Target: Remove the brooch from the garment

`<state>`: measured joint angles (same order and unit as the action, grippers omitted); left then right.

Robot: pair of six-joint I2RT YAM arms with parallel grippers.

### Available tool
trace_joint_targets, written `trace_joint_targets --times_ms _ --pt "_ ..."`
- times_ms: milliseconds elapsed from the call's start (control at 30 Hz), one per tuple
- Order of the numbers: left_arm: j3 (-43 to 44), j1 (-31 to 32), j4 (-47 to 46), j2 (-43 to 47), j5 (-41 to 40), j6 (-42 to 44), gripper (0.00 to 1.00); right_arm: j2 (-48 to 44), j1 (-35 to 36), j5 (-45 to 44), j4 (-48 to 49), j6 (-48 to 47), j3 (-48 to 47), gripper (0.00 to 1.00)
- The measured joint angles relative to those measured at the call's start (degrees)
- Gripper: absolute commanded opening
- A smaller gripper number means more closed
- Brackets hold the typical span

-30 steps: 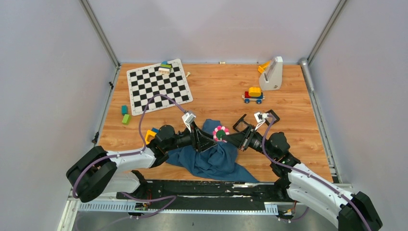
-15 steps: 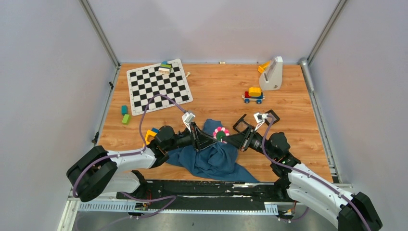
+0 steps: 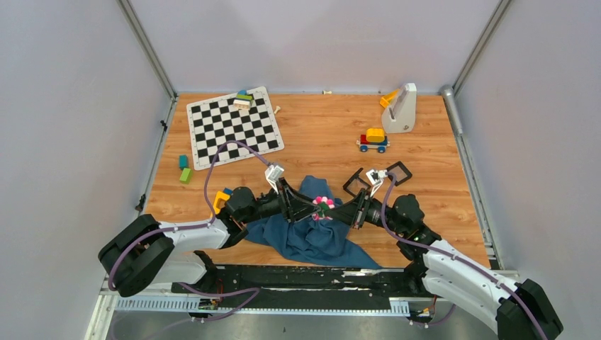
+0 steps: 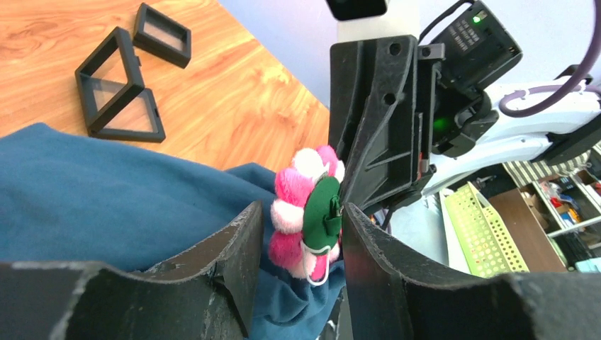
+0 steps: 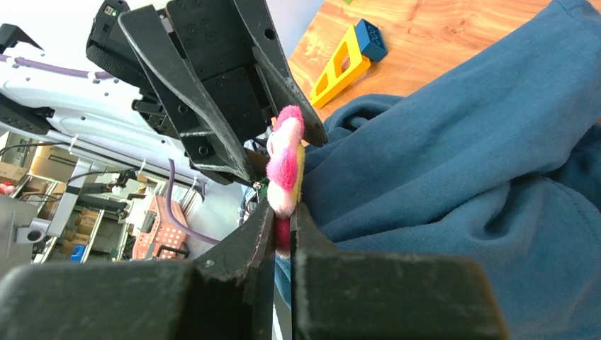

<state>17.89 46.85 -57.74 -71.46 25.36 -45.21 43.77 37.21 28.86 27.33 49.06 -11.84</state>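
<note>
The brooch [image 3: 323, 206] is held in the air, clear of the garment [image 3: 319, 237], which lies bunched on the counter [image 3: 319, 134] between the two arms. Both end effectors meet at it.

The right end effector [image 5: 282, 227] is pressed together, with only a slit showing, and the lower rim of the brooch [image 5: 285, 166] runs down into that slit, so it looks clamped on the brooch's edge. The left end effector [image 4: 301, 255] stands apart, one finger on each side of the brooch [image 4: 308, 212]. The green backing faces one finger and the pink petals face the other. I cannot tell whether either finger actually touches it.

The brooch looks light. Its petals are fluffy and would squash and slip under a pinch, while the green felt disc behind them seems firmer. A thin wire loop [image 4: 317, 273] hangs at the disc's lower edge and is probably part of the fastening, so it is likely delicate.

The better hold is edge-on across the disc, close to the backing and away from the petal tips. The garment [image 4: 92, 191] is soft and limp and stays lying on the counter below the brooch. The cloth needs no pinning down or gripping, as the brooch is already off.
</note>
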Motion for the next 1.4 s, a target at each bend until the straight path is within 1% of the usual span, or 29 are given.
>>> trace_joint_targets --times_ms 33,67,100,133,200,233,300,333,433,500,600,633,667,700,733,800,933,1033,1100,1400 --pt "0.00 0.00 -0.55 0.00 0.00 -0.35 0.42 -0.35 0.07 0.39 0.09 -0.11 0.22 0.00" --pt "0.00 0.00 -1.29 0.00 0.07 -0.74 0.38 -0.61 0.09 0.76 0.09 -0.15 0.35 0.00" --pt "-0.02 0.00 -1.90 0.00 0.15 -1.09 0.30 -0.85 0.11 1.11 0.07 -0.24 0.46 0.00" --pt "-0.02 0.00 -2.95 0.00 0.50 -1.29 0.28 -0.90 0.11 1.64 0.15 -0.26 0.48 0.00" --pt "-0.02 -0.07 -3.74 -0.04 0.90 -1.75 0.32 -0.90 0.11 1.88 0.28 -0.24 0.50 0.00" --pt "-0.02 -0.09 -4.39 -0.26 1.27 -1.90 0.40 -0.96 0.11 2.08 0.44 -0.20 0.52 0.00" --pt "-0.02 -0.11 -5.62 -1.07 1.95 -2.47 0.48 -1.22 0.11 2.05 0.37 -0.07 0.52 0.00" --pt "-0.02 -0.11 -6.16 -1.46 2.29 -2.58 0.50 -1.33 0.11 1.79 0.33 -0.02 0.55 0.00" --pt "-0.07 -0.11 -8.22 -2.71 3.63 -3.56 0.50 -1.88 0.11 0.98 -0.15 0.46 0.55 0.00" --pt "-0.39 -0.11 -9.81 -3.43 4.44 -4.07 0.44 -2.29 0.11 0.70 -0.31 0.76 0.55 0.00" --pt "-0.61 -0.22 -11.80 -4.94 5.40 -4.76 0.31 -2.62 0.15 0.87 -0.31 1.11 0.55 0.00" --pt "-0.61 -0.37 -12.37 -5.62 5.79 -5.11 0.28 -2.62 0.15 0.98 -0.24 1.27 0.55 0.00" --pt "-0.61 -0.50 -13.07 -6.38 6.12 -5.44 0.21 -2.56 0.15 1.20 -0.26 1.46 0.55 0.00" --pt "-0.61 -0.63 -14.05 -7.30 6.45 -5.77 0.18 -2.54 0.15 1.29 -0.31 1.53 0.55 0.00" --pt "-0.61 -0.81 -15.10 -8.22 6.78 -6.27 0.11 -2.32 0.15 1.44 -0.35 1.66 0.55 0.00" --pt "-0.61 -1.27 -17.53 -10.21 7.39 -7.28 0.00 -1.64 0.09 1.68 -0.44 1.79 0.55 0.02" --pt "-0.61 -1.88 -20.85 -13.16 8.35 -8.96 0.00 -0.66 -0.17 1.77 -0.55 1.88 0.55 0.09" --pt "-0.61 -1.97 -22.01 -13.73 8.57 -9.57 0.00 -0.63 -0.20 1.97 -0.59 1.86 0.55 0.17" --pt "-0.61 -1.97 -22.38 -13.73 8.68 -9.66 0.00 -0.63 -0.22 2.19 -0.52 1.88 0.55 0.20" --pt "-0.61 -1.60 -22.23 -13.60 9.53 -9.77 0.00 0.15 -0.22 3.89 -0.17 1.86 0.55 0.20"
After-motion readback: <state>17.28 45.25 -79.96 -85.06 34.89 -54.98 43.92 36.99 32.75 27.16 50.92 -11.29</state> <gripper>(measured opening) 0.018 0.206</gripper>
